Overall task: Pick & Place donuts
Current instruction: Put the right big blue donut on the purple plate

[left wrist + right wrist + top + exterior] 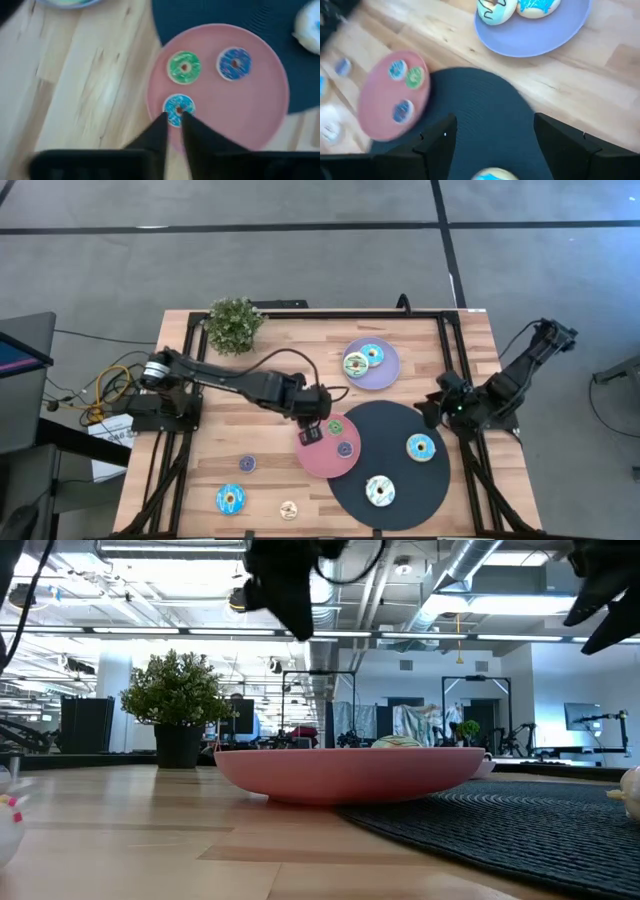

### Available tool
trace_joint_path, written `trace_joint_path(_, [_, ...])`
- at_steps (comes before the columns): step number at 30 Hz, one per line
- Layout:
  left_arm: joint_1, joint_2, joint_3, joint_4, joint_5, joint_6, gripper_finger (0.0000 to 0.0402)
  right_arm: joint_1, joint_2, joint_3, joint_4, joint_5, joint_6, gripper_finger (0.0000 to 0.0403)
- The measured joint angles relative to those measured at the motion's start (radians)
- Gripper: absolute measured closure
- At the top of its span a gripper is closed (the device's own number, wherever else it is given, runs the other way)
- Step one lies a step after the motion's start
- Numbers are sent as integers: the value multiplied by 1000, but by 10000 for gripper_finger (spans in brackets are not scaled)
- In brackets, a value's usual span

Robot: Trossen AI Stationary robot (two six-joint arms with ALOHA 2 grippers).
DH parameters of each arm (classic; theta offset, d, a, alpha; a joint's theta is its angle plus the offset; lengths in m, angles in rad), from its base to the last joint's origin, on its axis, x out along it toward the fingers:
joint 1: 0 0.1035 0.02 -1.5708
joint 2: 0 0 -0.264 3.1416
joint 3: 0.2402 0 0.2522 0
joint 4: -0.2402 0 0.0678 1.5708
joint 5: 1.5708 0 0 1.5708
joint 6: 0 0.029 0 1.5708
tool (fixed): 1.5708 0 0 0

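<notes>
My left gripper hangs above the left rim of the pink plate. In the low view the left gripper is well above the plate. Its fingers are open by a narrow gap. Three small donuts lie flat on the plate: a blue one just beyond the fingertips, a green one and a purple-blue one. My right gripper is moving, open over the right edge of the black disc.
A lilac plate holds two larger donuts. The black disc carries a blue donut and a white one. Three donuts lie on the wood near the front-left. A potted plant stands at the far edge.
</notes>
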Motion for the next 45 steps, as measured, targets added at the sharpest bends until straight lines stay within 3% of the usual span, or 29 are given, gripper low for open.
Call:
trace_joint_path(4, [-48, -35, 0, -24, -43, 54, 389, -58, 1, 0, 145, 1, -25, 148])
trace_joint_path(9, [-121, -77, -24, -98, -117, 59, 400, -115, 55, 0, 458, 42, -243, 148])
trace_joint_path(13, [-159, -177, -176, -13, -99, 19, 401, -155, 137, 0, 757, 68, -458, 148])
trace_joint_path(17, [-209, -345, -421, 186, -79, -68, 401, -202, 237, 21, 968, 53, -590, 148])
trace_joint_path(22, [-272, -590, -734, 470, -81, -152, 401, -266, 368, 166, 833, -60, -585, 148])
trace_joint_path(28, [-301, -850, -973, 667, -82, -195, 401, -321, 529, 396, 290, -270, -375, 148])
trace_joint_path(30, [-299, -909, -1012, 666, -85, -213, 401, -317, 563, 422, 132, -339, -325, 148])
trace_joint_path(34, [-299, -996, -1047, 660, -87, -217, 401, -276, 593, 410, 6, -475, -253, 148])
trace_joint_path(45, [-299, -1043, -1048, 669, -131, -213, 402, -128, 497, 180, 5, -635, 21, 148])
